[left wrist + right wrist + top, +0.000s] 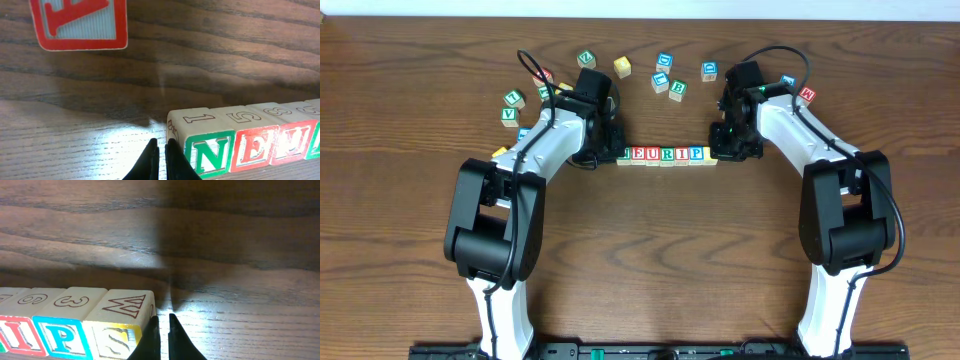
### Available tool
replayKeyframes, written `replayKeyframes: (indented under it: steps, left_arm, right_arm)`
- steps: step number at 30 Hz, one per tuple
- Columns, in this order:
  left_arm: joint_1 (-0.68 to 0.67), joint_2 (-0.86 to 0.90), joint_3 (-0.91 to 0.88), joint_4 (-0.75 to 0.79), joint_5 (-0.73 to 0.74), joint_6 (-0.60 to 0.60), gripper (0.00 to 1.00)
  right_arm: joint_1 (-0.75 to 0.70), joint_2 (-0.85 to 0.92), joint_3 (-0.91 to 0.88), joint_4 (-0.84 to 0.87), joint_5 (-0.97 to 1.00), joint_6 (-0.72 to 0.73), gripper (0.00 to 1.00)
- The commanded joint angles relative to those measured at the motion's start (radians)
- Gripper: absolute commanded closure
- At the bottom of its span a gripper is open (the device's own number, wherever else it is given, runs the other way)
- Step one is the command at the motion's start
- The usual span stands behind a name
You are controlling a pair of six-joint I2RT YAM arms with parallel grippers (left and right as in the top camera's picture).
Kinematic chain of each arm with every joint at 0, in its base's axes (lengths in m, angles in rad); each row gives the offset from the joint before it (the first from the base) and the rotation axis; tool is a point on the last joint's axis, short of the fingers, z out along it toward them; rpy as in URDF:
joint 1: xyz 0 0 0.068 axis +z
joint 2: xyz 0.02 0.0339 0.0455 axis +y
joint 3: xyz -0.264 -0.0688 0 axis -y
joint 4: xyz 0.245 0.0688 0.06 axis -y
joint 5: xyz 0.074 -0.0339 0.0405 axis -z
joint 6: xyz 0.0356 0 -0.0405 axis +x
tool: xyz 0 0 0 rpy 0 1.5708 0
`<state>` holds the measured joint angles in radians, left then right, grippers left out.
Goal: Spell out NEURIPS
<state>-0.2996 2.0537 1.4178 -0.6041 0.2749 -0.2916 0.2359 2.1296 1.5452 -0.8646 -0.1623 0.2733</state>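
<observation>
- Left gripper (161, 159): narrow, only a sliver between the fingers, holding nothing; the N cube (210, 152) stands right beside it, on its right; the E cube (257, 146) touches the N cube farther right
- Ahead and to its left, a red-framed cube (77, 22) lies well apart on the counter (225, 55)
- Right gripper (163, 335): equally narrow, empty; the yellow S cube (117, 332) stands just to its left, then the P cube (62, 332), touching
- Row of cubes (667, 155) spans between both grippers; loose cubes (660, 82) lie scattered beyond
</observation>
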Motion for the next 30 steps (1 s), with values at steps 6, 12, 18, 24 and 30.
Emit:
replayKeyframes:
  steps: [6,12,18,24,30]
  left_arm:
    - [-0.013,0.006,-0.007,0.0,0.001,0.064,0.92]
    - [-0.013,0.006,-0.007,0.001,-0.009,0.074,0.93]
    - [-0.01,0.006,-0.007,-0.008,-0.032,0.074,0.92]
    - [-0.01,0.006,-0.006,-0.007,-0.032,0.074,0.93]
    - [-0.008,0.006,-0.006,-0.008,-0.033,0.079,0.93]
  right_arm:
    - [0.005,0.001,-0.005,-0.007,0.007,0.003,0.96]
    - [0.005,0.001,-0.005,-0.006,0.011,0.003,0.96]
    - [0.008,0.001,-0.005,-0.005,0.01,0.003,0.96]
    - [0.029,0.001,-0.005,-0.001,0.01,0.018,0.96]
    - [0.047,0.001,-0.005,0.003,0.011,0.027,0.96]
